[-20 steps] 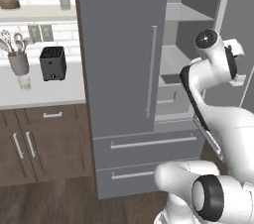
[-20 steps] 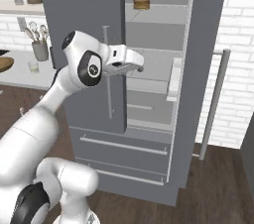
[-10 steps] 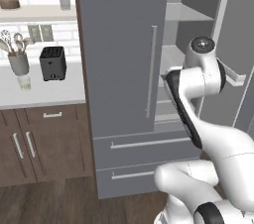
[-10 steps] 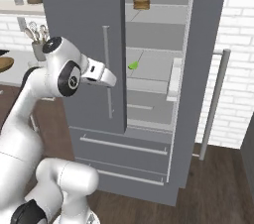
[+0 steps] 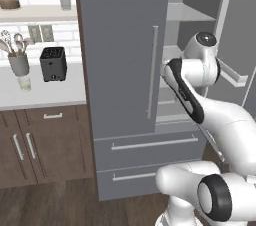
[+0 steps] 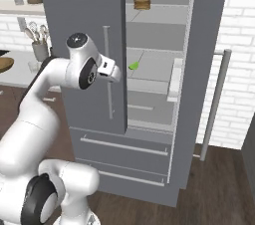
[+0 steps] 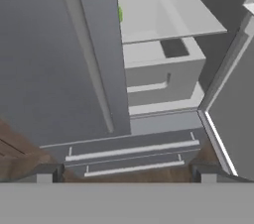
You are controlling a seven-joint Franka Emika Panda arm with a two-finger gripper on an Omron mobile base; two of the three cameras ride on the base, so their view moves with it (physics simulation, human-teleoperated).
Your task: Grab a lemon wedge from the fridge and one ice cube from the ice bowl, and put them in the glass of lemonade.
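Observation:
The grey fridge (image 5: 120, 45) (image 6: 84, 10) has its left door shut and its right door swung wide open. A small green lemon wedge (image 6: 133, 65) lies on a middle shelf; in the hand view the lemon wedge (image 7: 120, 14) peeks out past the left door's edge. My gripper (image 7: 126, 174) is open and empty, looking down at the fridge front and drawers. The hand (image 6: 112, 72) hangs before the left door's handle, left of the wedge and apart from it. The glass of lemonade (image 5: 24, 83) stands on the counter. The ice bowl (image 6: 4, 63) shows at the left edge; the ice cube is out of view.
A black toaster (image 5: 53, 63) and a grey utensil cup (image 5: 19, 62) stand on the white counter left of the fridge. A brown stack (image 6: 142, 0) sits on the fridge's top shelf. The open door (image 6: 209, 55) juts out on the right. Two drawers (image 7: 134, 151) lie below.
The arm has swung left, from the open compartment to in front of the shut left door. The lemon wedge, hidden a second ago, now shows. The jaws stayed open.

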